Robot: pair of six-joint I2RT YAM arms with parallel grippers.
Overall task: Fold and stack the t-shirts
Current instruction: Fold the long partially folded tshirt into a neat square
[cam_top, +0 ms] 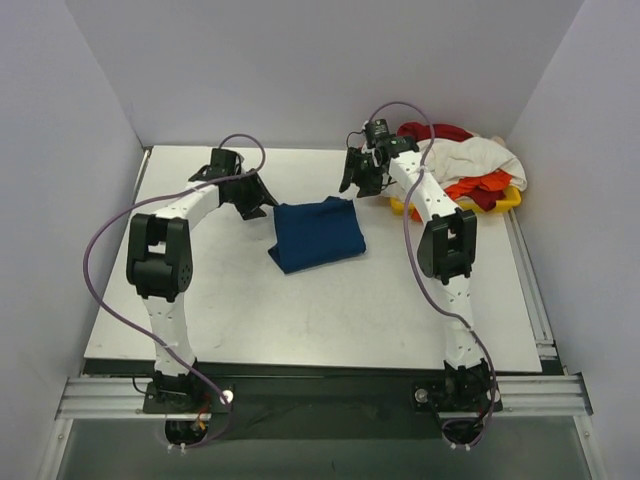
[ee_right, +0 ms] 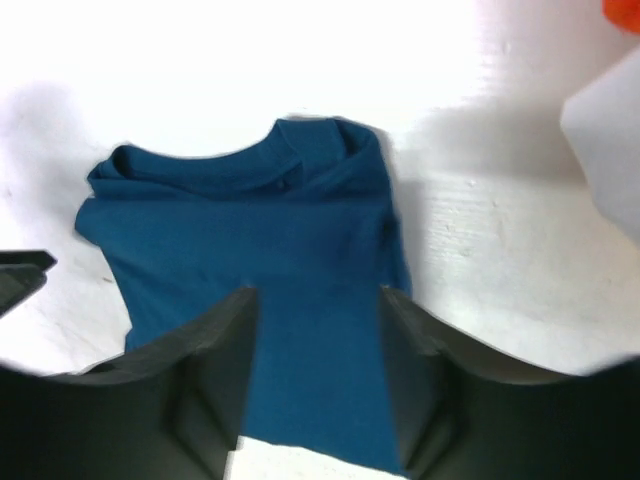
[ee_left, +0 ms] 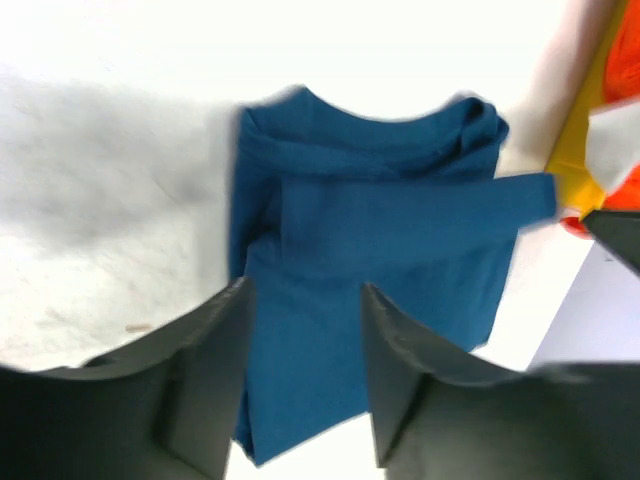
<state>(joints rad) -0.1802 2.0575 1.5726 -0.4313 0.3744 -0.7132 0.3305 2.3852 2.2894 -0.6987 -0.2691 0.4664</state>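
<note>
A dark blue t-shirt (cam_top: 318,235) lies folded into a compact rectangle on the white table, a little behind its centre. My left gripper (cam_top: 262,204) hovers at the shirt's back left corner, and my right gripper (cam_top: 350,182) hovers at its back right corner. In the left wrist view the blue t-shirt (ee_left: 370,250) lies below the left gripper (ee_left: 305,290), whose jaws stand apart with nothing held. The right wrist view shows the same shirt (ee_right: 250,230) under the right gripper (ee_right: 318,293), also open and empty. More t-shirts, dark red (cam_top: 435,131), white (cam_top: 470,160) and orange (cam_top: 480,187), lie heaped at the back right.
The heap lies in a yellow tray (cam_top: 508,202) at the table's back right corner, also seen in the left wrist view (ee_left: 580,160). White walls enclose the table on three sides. Purple cables loop from both arms.
</note>
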